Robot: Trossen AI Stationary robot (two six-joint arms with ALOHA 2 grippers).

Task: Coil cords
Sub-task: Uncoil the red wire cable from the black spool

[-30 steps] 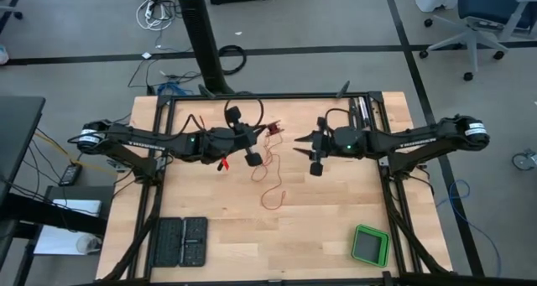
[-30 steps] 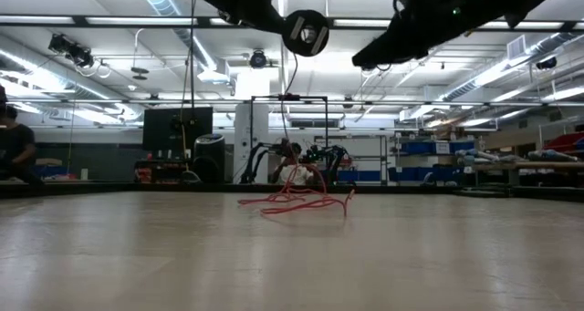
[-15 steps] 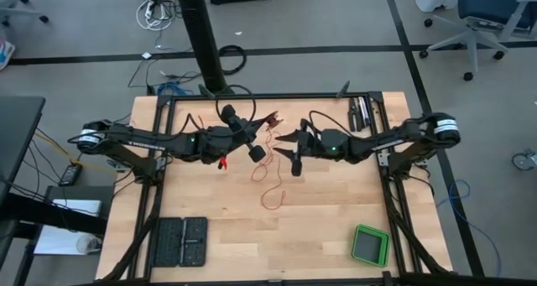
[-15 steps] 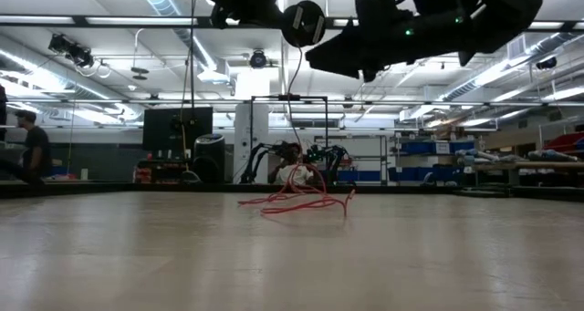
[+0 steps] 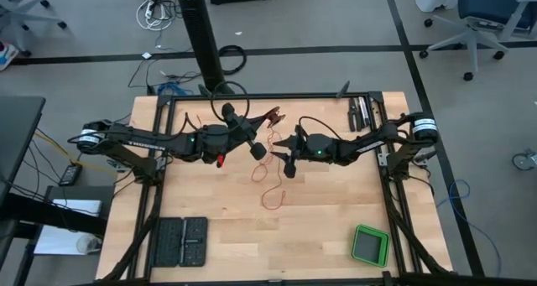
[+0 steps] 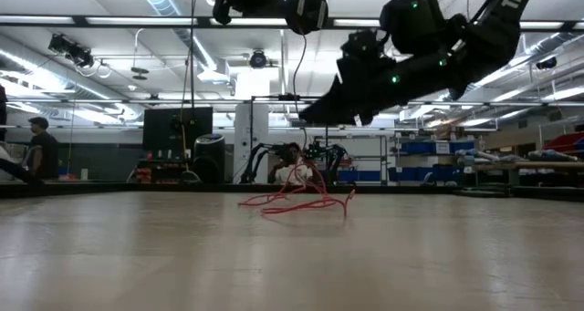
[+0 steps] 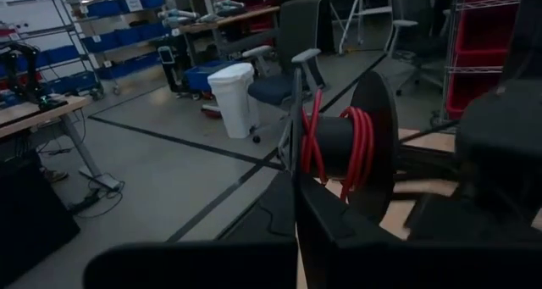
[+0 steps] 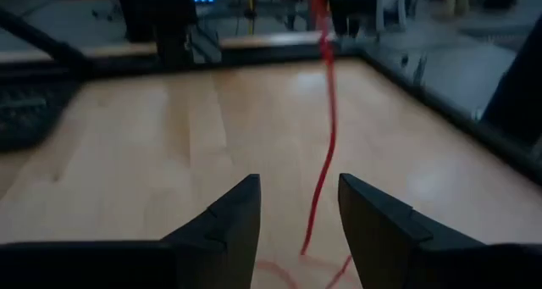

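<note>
1. The pale wooden table (image 5: 336, 202) carries the work; both dark arms reach in over its far half and nearly meet near the middle.
2. The left gripper (image 5: 252, 132) holds up a black round spool (image 7: 343, 145) well above the table. Its fingers appear closed on the spool's frame, though the wrist view shows little of the grip itself.
3. The right gripper (image 8: 296, 225) hovers well below the spool with its two dark fingers (image 8: 224, 217) spread apart and pinching nothing; the hanging strand runs between them.
4. The thin red-orange cord (image 5: 270, 181) is partly wound: several red turns sit on the spool's hub in the left wrist view, and one strand drops from it to the table.
5. What is left, as I judge it, is a good share: a loose tangle of cord lies on the wood below and in front of the grippers, with a loop trailing toward the near side. The task looks begun, but not close to done.
6. A flat black ridged tray (image 5: 178, 241) and a small green-rimmed box (image 5: 369, 246) sit near the front edge, well apart from the cord.
7. Writing: white lettering runs along each arm's forearm, too small to read surely; it seems to be the maker's name.
</note>
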